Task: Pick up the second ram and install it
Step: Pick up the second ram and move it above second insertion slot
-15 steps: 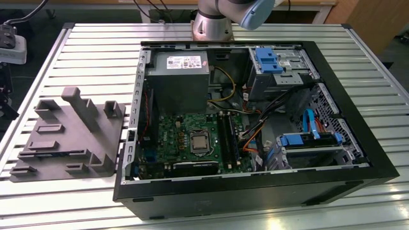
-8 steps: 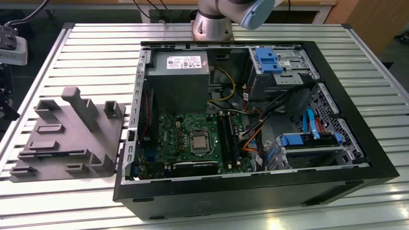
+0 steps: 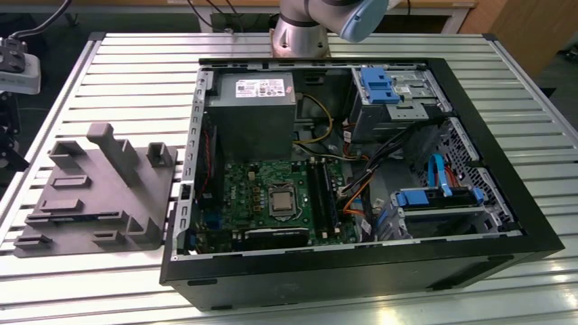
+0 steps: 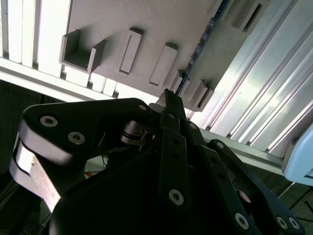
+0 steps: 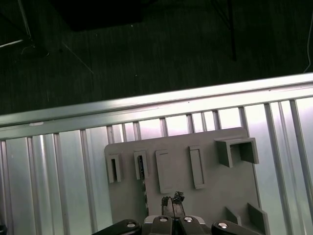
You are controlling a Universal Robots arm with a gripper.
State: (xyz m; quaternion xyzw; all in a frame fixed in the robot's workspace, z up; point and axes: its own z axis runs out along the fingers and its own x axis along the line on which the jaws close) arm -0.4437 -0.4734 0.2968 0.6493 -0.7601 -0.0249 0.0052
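The black gripper (image 5: 172, 199), jaws nearly together and empty, hovers near the thin blue-green memory board (image 4: 200, 46) standing edgewise in the grey fixture plate (image 3: 91, 203) at the exterior view's left. Descending closed might strike its edge.

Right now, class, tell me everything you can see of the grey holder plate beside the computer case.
The grey holder plate lies flat on the ribbed metal table, at the exterior view's left of the open computer case. It looks like one piece of matte grey plastic, with raised blocks, a tall sloping fin, a U-shaped bracket and narrow pockets. In the second wrist view a thin dark blue memory board stands on edge in its slotted blocks. The gripper hangs above, apart.
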